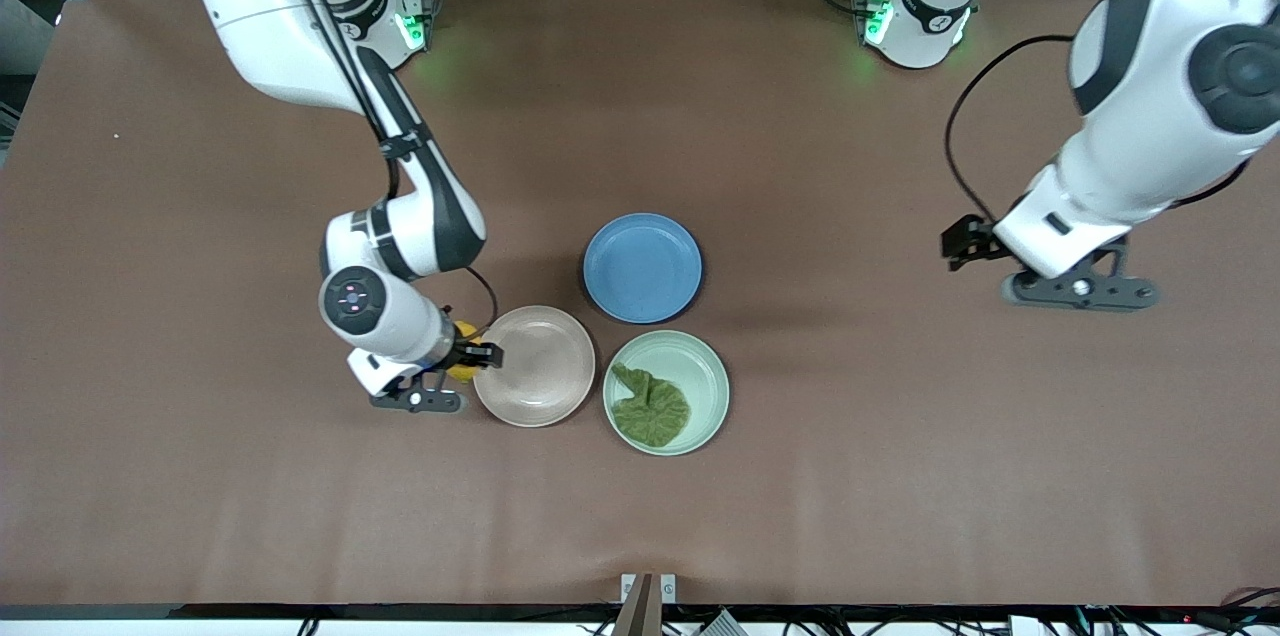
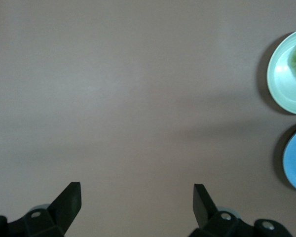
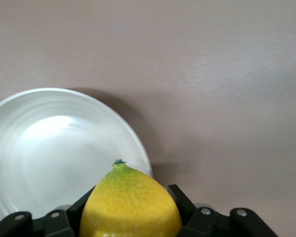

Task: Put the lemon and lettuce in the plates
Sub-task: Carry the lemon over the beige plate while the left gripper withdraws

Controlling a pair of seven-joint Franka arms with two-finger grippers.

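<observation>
Lemon (image 3: 130, 202): clamped between the right gripper's fingers, pointed tip facing the pink-beige plate; up off the table, just at that plate's rim on the side toward the right arm's end, roughly 9 o'clock of the plate in the front view.
Right gripper (image 1: 462, 356): closed on the lemon, a finger pressed to each flank of the fruit; hovering at the edge of the pink-beige plate.
Pink-beige plate (image 1: 540, 396): nothing lying in it; rim just beside the mint green plate.
Lettuce (image 1: 650, 406): lying in the mint green plate, crumpled, toward the 7 o'clock part of the dish.
Mint green plate (image 1: 700, 366): holding the lettuce; beside the pink-beige plate, toward the left arm's end; nearer to the front camera than the blue plate.
Blue plate (image 1: 642, 268): bare; at about 12 o'clock of the gap between the two pale plates.
Left gripper (image 2: 137, 202): fingers spread wide, holding nothing; moving over bare brown table (image 1: 900, 476) well apart from the plates, toward the left arm's end.
</observation>
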